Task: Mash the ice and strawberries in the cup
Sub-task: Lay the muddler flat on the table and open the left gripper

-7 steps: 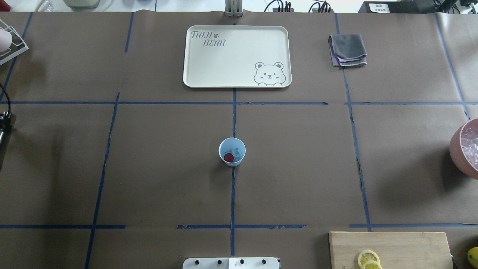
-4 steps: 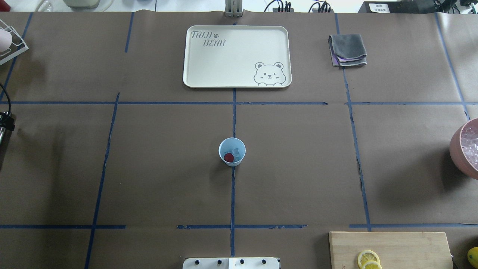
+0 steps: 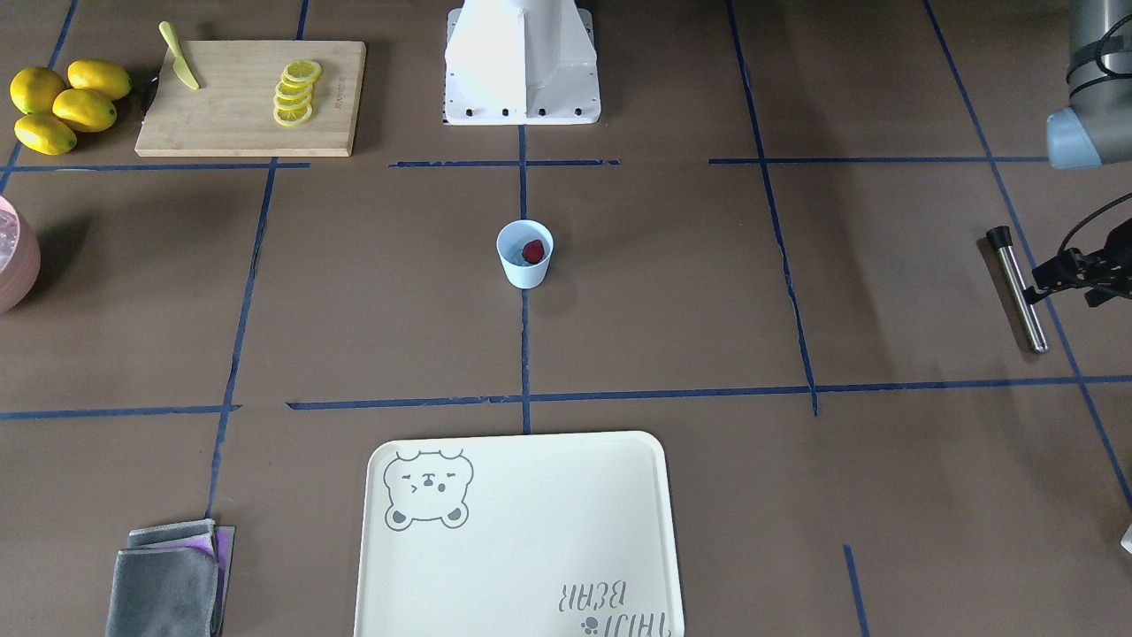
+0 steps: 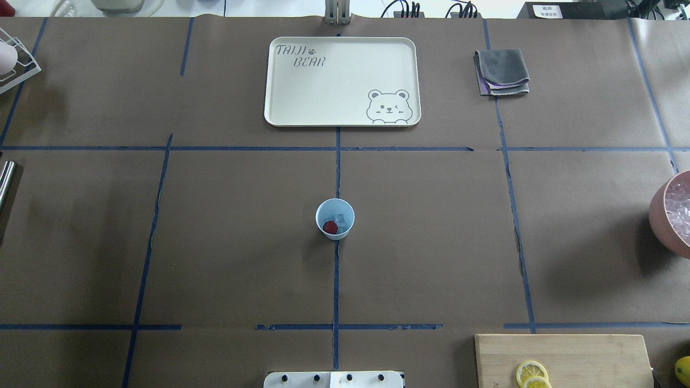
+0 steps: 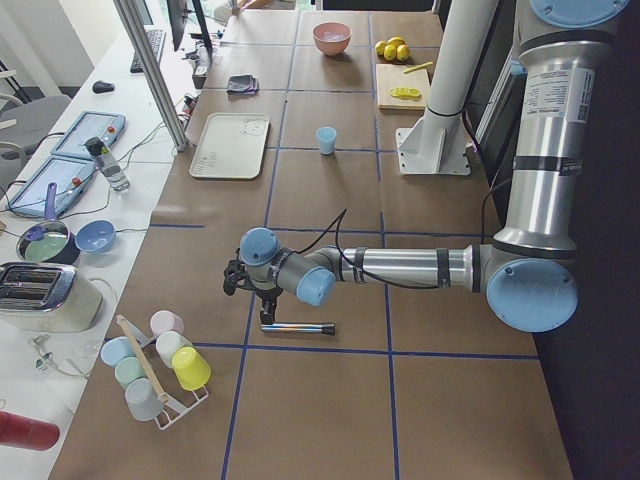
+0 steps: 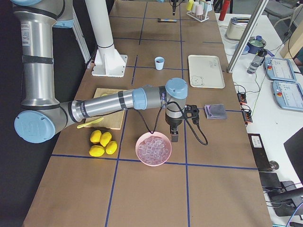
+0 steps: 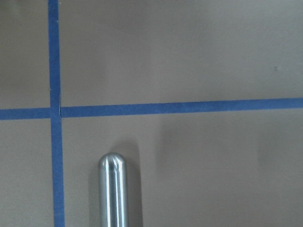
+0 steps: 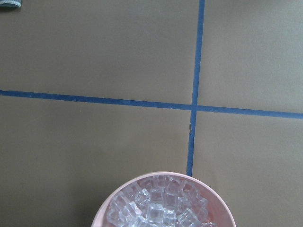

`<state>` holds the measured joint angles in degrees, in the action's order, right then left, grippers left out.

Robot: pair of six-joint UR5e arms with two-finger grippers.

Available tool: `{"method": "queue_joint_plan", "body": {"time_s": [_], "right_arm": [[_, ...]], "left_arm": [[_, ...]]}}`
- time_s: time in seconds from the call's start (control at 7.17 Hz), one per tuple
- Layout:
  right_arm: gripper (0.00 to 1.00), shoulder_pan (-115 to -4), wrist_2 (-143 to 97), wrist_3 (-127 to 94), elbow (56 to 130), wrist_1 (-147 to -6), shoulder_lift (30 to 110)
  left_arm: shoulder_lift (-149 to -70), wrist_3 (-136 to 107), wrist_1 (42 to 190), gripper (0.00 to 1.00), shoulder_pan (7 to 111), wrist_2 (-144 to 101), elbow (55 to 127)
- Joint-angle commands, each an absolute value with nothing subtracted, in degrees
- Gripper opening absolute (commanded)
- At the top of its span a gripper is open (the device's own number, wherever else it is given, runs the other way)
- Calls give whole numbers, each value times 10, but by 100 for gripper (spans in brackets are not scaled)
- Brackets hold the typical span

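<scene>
The light blue cup (image 4: 335, 218) stands upright at the table's middle, also in the front view (image 3: 524, 253). Inside it lie a dark red strawberry piece (image 4: 330, 227) and faint clear ice (image 4: 340, 219). Neither gripper is near the cup. My left gripper (image 5: 265, 306) hangs over a steel rod with a black end (image 3: 1017, 287) at the table's far left. My right gripper (image 6: 174, 135) hovers at the far rim of a pink bowl of ice (image 6: 153, 149) on the right. Both are open. No fingers show in the wrist views.
A cream bear tray (image 4: 342, 81) lies beyond the cup and a folded grey cloth (image 4: 502, 72) at the back right. The cutting board (image 3: 252, 97) with lemon slices and a yellow knife, plus whole lemons (image 3: 62, 104), sits near the base. A cup rack (image 5: 155, 365) stands far left.
The dark part of my left arm at the overhead view's left edge has slid out of that view, uncovering the steel rod's tip. The cup and its contents have not moved.
</scene>
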<state>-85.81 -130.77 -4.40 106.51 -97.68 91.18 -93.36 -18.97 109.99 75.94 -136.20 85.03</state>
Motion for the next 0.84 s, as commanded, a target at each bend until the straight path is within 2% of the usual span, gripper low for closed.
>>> {"method": "queue_joint_plan", "body": {"time_s": [0.0,0.28,0.56,0.7], "right_arm": [[99,-867,-1309,-5,1061,-1002,911],[99,-883,-1311,35,1032,-1003,911],[99,-899,-1327,58,1011,-1005,915],[99,-899,-1333,58,1011,-1005,917]], "left_arm": [[-979,-4,863,100,857,-1363,907],[-995,108,757,100,902,-1363,913],[-934,110,754,100,907,-1370,940],[-901,107,743,100,906,-1368,988]]}}
